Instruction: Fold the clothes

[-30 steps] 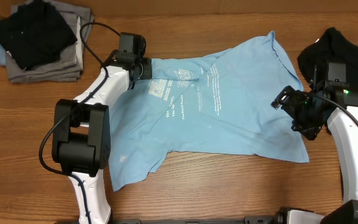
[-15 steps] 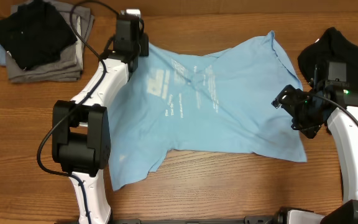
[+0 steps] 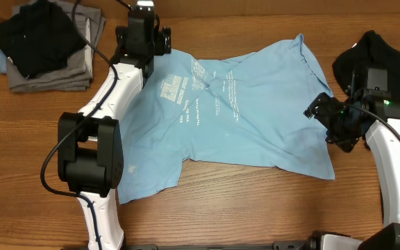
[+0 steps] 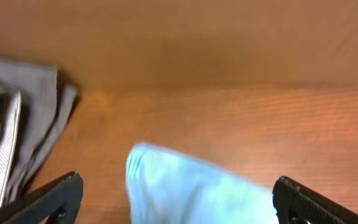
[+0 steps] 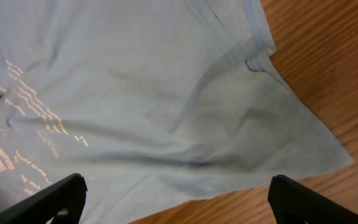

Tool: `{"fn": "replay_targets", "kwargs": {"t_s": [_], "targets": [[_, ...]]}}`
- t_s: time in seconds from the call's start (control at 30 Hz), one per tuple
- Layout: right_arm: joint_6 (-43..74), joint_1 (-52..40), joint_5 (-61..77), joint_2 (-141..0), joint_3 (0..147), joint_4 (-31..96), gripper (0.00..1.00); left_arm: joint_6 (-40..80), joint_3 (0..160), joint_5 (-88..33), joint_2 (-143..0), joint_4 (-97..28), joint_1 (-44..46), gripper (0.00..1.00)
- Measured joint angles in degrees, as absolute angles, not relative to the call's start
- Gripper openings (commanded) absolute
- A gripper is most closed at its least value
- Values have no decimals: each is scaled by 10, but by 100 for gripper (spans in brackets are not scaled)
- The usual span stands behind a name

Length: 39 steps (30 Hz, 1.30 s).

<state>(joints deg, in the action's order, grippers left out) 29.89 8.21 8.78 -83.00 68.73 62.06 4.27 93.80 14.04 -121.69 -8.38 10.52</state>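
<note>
Left wrist view: my left gripper (image 4: 178, 182) stands wide, empty, over a corner of the light blue T-shirt (image 3: 242, 118). My right gripper (image 5: 178, 182), likewise wide, hovers above its opposite edge. Shirt lies spread on the table (image 3: 255, 208), grey folded garments (image 3: 54, 76) beyond.

We catalogue two arms. Left white-shelled arm (image 3: 113, 90): big black boxy joint housing (image 3: 89, 156), with a thin black cable (image 3: 44, 172) looped beside that housing. Right white-shelled arm (image 3: 394, 167): small green light (image 3: 387, 103). Left gripper (image 4: 179, 196) and right gripper (image 5: 178, 198): matte black fingers (image 4: 48, 196).
</note>
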Motion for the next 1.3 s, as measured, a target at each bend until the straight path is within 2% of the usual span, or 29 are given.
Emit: {"fn": "replay_targets", "kwargs": {"t_s": [0.07,0.27,0.33,0.43,0.5,0.57,0.6,0.73,0.77,0.8,1.13,1.3], "targets": [[293,82,88,-830,687,600,95,43,938,145,-1217,-127,105,100],[273,82,88,-832,686,547,76,49,940,148,-1217,-319,105,100],[269,82,89,-839,687,551,66,63,941,148,-1216,-364,105,100],[266,82,90,-863,687,583,43,87,941,148,-1214,-429,105,100],[264,82,90,-884,686,610,32,98,941,148,-1206,-467,105,100],[268,82,90,-904,685,633,28,109,941,147,-1189,-508,105,100],[267,82,90,-910,685,642,28,114,941,145,-1178,-529,105,100],[271,82,89,-921,684,673,46,131,941,133,-1129,-637,105,100],[271,82,87,-921,684,677,84,135,942,131,-1121,-659,105,100],[270,82,81,-921,684,681,90,138,942,129,-1114,-679,105,100],[281,82,60,-921,684,686,100,222,942,115,-1103,-739,105,100],[283,82,59,-921,684,686,100,250,931,112,-1037,-772,105,100]]}}
